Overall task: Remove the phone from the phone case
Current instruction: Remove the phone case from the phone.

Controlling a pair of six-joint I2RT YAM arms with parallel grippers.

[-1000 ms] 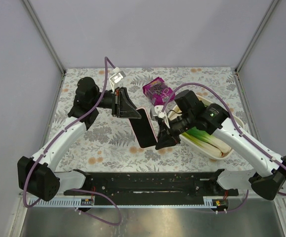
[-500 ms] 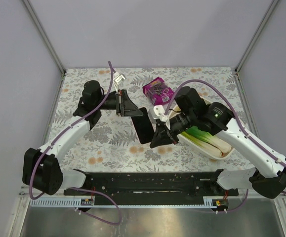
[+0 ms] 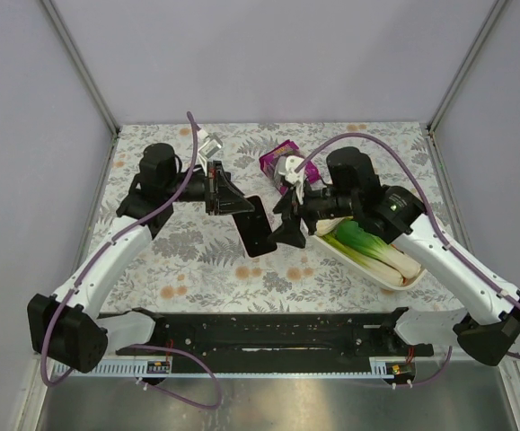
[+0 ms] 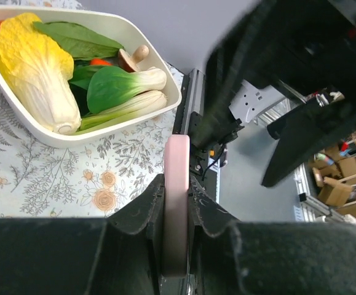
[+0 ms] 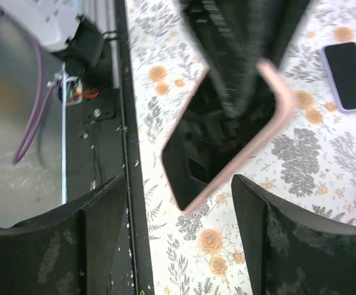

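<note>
From above: my left claw (image 3: 238, 208) is pinched tight on the upper end of the pink phone case (image 3: 258, 232), holding it tilted above the floral counter (image 3: 197, 260). My right claw (image 3: 286, 224) hangs just beside the case's lower edge, jaws spread, nothing in it.

Left wrist view: the case runs edge-on between my fingers, a firm clamp on both flat sides. The vegetable tray (image 4: 73, 140) sits well apart.

Right wrist view: both my fingers frame the case without touching it. A dark glossy face fills the pink rim, so I judge the phone (image 5: 221, 141) is still seated inside. Another handset (image 5: 350, 75) lies flat on the counter beyond.

So the case is braced, but the peeling and pulling out remain to be done.
</note>
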